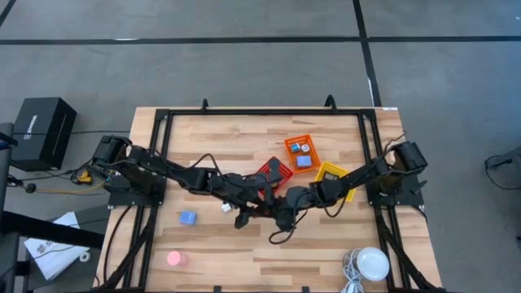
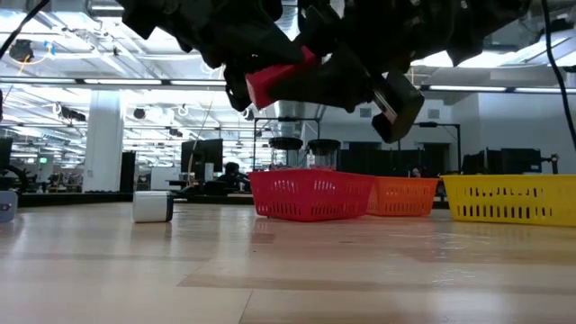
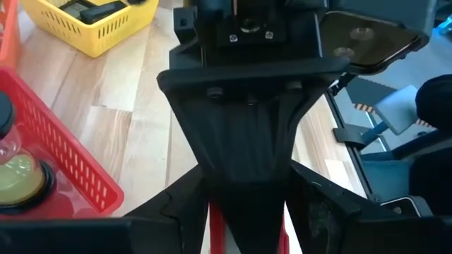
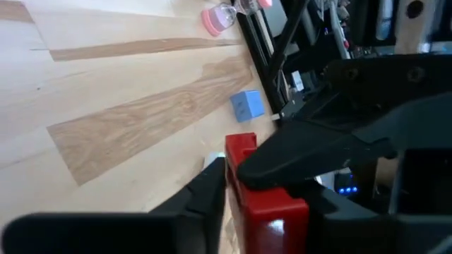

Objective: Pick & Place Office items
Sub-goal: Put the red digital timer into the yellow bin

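Both grippers meet above the table: the left gripper and right gripper both clench one red block.

Overhead camera: looking straight down, taking in my whole table, both arms, surrounding floor.

Table-level camera: sitting at board height, looking level across the wood toward the red basket, orange basket, yellow basket and the room behind; my arms are hanging in from above, very near.

Left wrist camera: riding close, facing the opposing arm, with red basket and yellow basket also showing.

Right wrist camera: facing across bare boards toward the blue block and pink disc; overhead is sharing both, blue block, pink disc.
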Controlling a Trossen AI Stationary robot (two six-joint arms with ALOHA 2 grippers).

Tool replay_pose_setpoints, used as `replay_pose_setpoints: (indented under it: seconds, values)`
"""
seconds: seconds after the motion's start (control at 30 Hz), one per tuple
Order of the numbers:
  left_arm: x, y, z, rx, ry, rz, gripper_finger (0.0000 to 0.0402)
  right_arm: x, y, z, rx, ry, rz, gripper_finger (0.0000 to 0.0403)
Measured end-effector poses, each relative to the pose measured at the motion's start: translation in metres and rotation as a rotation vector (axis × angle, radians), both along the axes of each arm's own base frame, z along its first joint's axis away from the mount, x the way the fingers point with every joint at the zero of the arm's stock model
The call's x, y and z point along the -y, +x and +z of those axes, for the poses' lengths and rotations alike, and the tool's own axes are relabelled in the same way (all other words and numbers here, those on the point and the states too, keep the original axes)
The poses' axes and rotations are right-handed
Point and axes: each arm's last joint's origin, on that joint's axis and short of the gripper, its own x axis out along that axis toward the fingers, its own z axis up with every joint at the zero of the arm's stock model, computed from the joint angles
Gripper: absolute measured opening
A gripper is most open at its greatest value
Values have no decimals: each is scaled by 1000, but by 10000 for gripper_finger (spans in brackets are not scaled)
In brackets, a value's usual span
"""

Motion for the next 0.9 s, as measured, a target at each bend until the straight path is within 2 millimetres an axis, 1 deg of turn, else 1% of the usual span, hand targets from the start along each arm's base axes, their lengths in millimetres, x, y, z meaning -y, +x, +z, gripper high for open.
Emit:
replay_pose_setpoints:
  seconds: [0.1, 0.23, 0.4, 0.5, 0.73, 0.9]
  values:
    - [0, 0, 0, -3, -10, -16, 160, 2, 0, 0, 0, 8, -10, 69]
    - [1, 0, 0, -7, -33, -26, 164, 2, 1, 0, 0, 7, -8, 51]
    - [0, 0, 0, -19, -61, 4, 173, 2, 0, -3, -16, 11, -11, 53]
    - [0, 0, 0, -16, -51, 26, 175, 2, -1, -6, -33, 19, -17, 54]
    - [0, 0, 1, -8, -45, 35, 188, 2, -1, -6, -43, 63, -38, 55]
    - [-1, 1, 2, 1, -42, 42, 198, 2, -4, -12, -127, 127, -82, 55]
